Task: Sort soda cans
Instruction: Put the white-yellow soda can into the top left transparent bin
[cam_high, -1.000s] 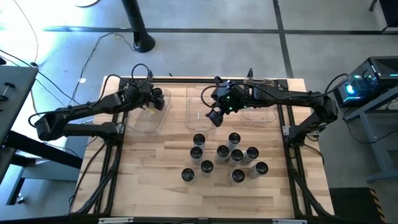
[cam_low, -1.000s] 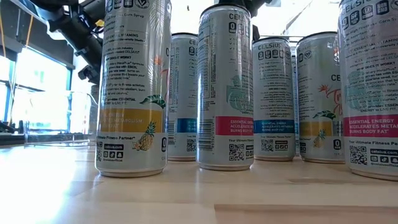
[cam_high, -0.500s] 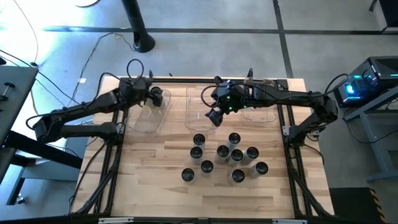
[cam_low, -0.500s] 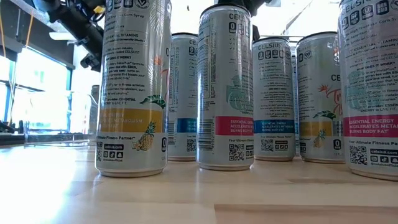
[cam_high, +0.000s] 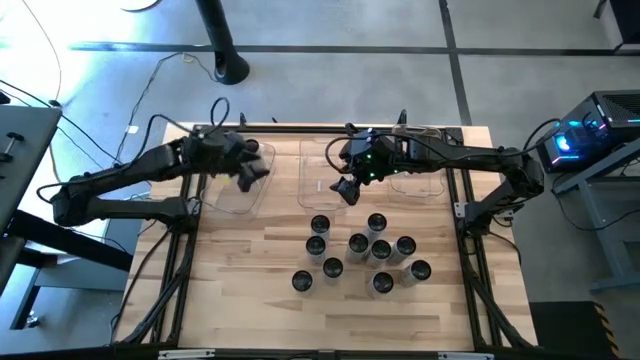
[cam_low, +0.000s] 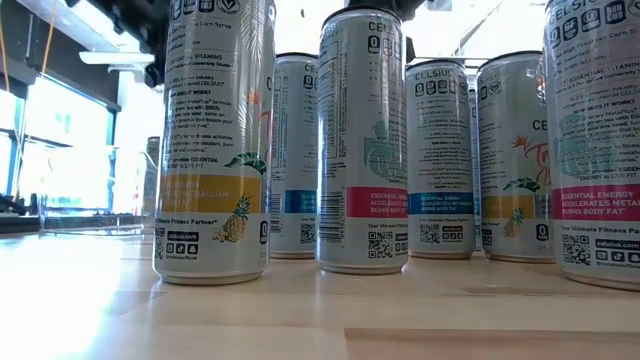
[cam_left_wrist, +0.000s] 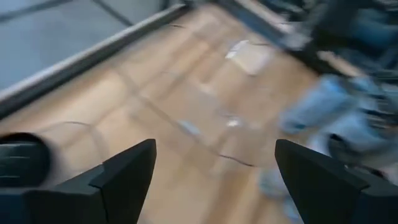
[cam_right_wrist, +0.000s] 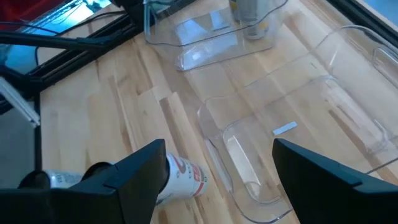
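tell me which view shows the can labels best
The low view: the standing cans face it side-on, labels readable. The high view shows only their dark tops. The right wrist view catches one can partly; the left wrist view is blurred.

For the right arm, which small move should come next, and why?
Probably lower the right tool, which is open and empty over the middle bin, toward the nearest upright can. Ten cans still stand unsorted on the table.
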